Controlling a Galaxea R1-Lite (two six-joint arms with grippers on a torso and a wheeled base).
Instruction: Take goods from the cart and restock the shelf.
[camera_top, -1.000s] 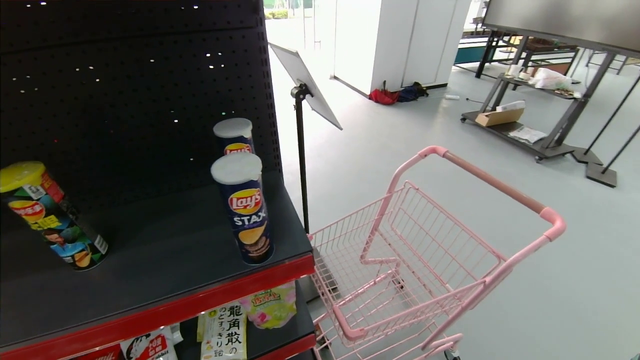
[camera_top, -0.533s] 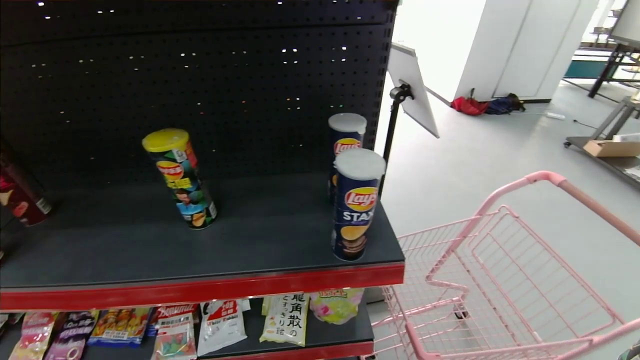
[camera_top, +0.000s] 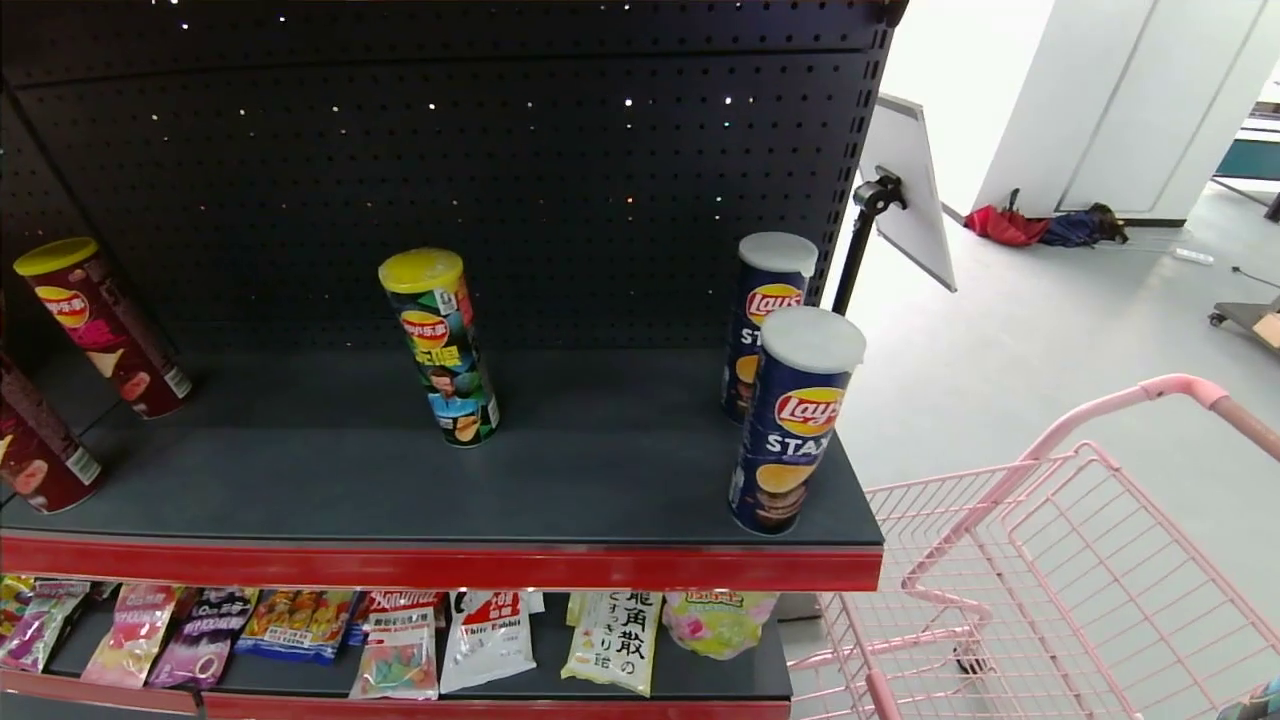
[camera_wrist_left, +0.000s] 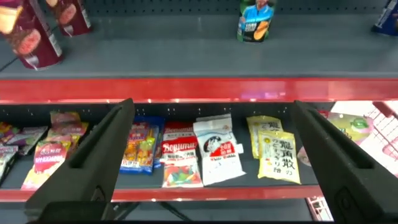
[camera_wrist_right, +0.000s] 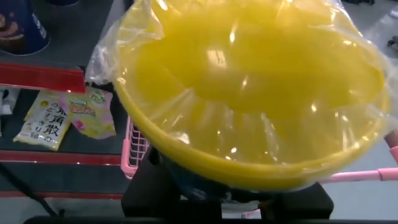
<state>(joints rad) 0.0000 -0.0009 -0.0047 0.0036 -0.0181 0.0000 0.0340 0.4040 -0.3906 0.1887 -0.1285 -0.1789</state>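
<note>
now the right gripper (camera_wrist_right: 225, 190) holds a yellow-lid can (camera_wrist_right: 249, 93) tight, and the left gripper (camera_wrist_left: 211, 106) is wide open, empty.

Black pegboard (camera_top: 450, 180), dark grey shelf (camera_top: 600, 450) with a red front lip. Front can (camera_top: 790, 440) and back can (camera_top: 765, 300) are both navy with white lids. Middle can (camera_top: 445, 360) is a green, black and blue patchwork with a yellow lid. Maroon cans (camera_top: 105, 330) have yellow lids too. Cart (camera_top: 1180, 383) is all pink. Held can (camera_wrist_right: 249, 93) has a bright yellow lid under clear film. Bags (camera_top: 400, 640) are a mixed rainbow.
</note>
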